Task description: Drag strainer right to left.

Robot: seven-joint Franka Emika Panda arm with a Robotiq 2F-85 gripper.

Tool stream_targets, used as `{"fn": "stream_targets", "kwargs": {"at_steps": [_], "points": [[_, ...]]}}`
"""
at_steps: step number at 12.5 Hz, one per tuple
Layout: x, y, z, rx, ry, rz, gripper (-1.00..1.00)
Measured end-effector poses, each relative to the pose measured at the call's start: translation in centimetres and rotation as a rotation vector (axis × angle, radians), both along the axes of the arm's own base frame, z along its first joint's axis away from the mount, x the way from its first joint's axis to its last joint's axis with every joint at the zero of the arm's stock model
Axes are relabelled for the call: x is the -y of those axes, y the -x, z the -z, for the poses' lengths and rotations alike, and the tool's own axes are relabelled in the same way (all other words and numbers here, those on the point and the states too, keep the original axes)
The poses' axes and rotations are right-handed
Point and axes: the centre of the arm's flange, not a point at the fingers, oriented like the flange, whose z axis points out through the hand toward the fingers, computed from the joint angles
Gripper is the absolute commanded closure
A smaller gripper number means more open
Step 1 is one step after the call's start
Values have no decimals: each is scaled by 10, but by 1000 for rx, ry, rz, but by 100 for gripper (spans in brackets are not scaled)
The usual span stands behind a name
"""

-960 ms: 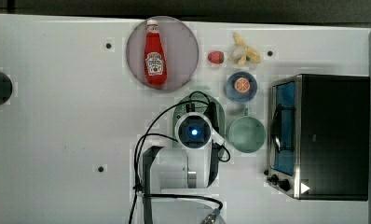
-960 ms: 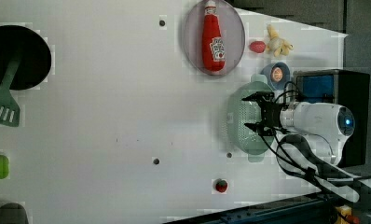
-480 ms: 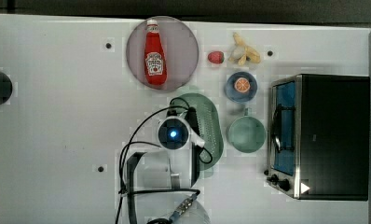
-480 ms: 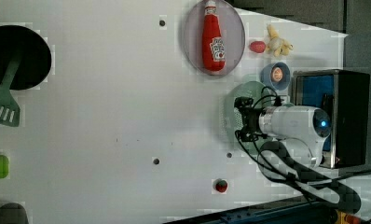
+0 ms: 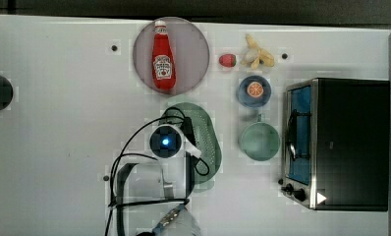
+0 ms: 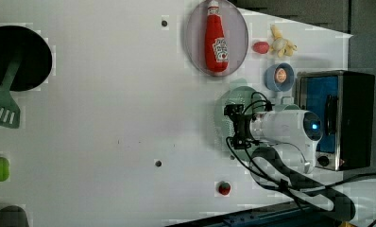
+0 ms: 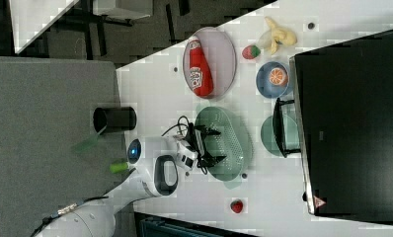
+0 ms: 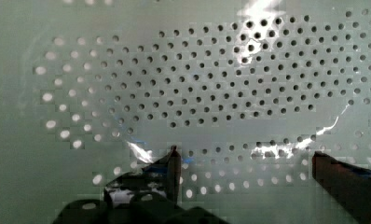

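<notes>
The strainer (image 5: pixel 208 140) is a pale mint-green oval colander with many small holes, lying on the white table left of the green cup (image 5: pixel 259 141) in the top view. The arm's wrist (image 5: pixel 165 141) hangs over the strainer's left edge in that view. My gripper (image 7: pixel 214 145) reaches down into the bowl, open, with its fingers spread wide. In the wrist view the perforated floor of the strainer (image 8: pixel 211 84) lies close below, with my gripper (image 8: pixel 249 168) open over it and nothing between the fingertips. The left view shows my gripper (image 6: pixel 233 126) over the strainer (image 6: pixel 235 97).
A ketchup bottle (image 5: pixel 163 59) lies on a round plate (image 5: pixel 196 54) just behind the strainer. A blue bowl with an orange (image 5: pixel 254 91), a strawberry (image 5: pixel 227 60), a banana (image 5: pixel 256 55) and a toaster oven (image 5: pixel 350 142) sit at the top view's right. The left view's left side holds a black pan (image 6: pixel 16 59) and a spatula (image 6: pixel 4 113).
The arm has swept toward the top view's left, and the strainer has slid that way with it, away from the green cup. The gripper has stayed open.
</notes>
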Motion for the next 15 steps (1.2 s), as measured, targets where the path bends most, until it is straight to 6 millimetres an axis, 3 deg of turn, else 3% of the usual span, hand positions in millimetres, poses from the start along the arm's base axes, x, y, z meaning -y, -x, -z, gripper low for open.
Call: {"fn": "stream_targets", "kwargs": {"at_steps": [3, 5, 9, 13, 15], "points": [[-23, -6, 1, -54, -5, 27, -100], [-38, -8, -3, -64, -25, 146, -100], [-88, -30, -16, 2, -38, 194, -100], [-145, -24, -5, -22, -28, 195, -100], [-159, -19, -1, -45, -17, 192, -100]]}}
